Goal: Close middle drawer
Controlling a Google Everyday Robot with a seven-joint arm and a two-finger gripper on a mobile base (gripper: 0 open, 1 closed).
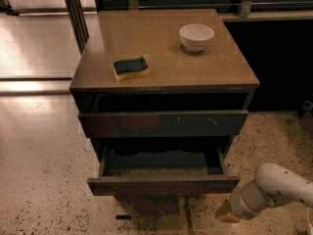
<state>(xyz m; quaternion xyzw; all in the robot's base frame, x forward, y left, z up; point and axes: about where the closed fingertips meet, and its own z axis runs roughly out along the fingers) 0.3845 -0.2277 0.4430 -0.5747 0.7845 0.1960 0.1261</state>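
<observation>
The middle drawer [164, 184] is pulled out of the dark-brown cabinet, showing its dark box interior and plain flat front. Above it sits a wider front [164, 124] with small pale scratches, nearly flush. Shadowed floor shows just below the open drawer. My gripper [226, 214] is at the bottom right, low near the floor, just below and slightly left of the open drawer's right front corner. It hangs from my white arm [276, 187]. It appears not to touch the drawer.
A white bowl [196, 36] and a yellow-and-dark sponge [130, 68] lie on the cabinet top [166, 48]. Speckled floor [44, 180] spreads left and right of the cabinet. A dark post [74, 13] stands at the back left, a dark wall at the right.
</observation>
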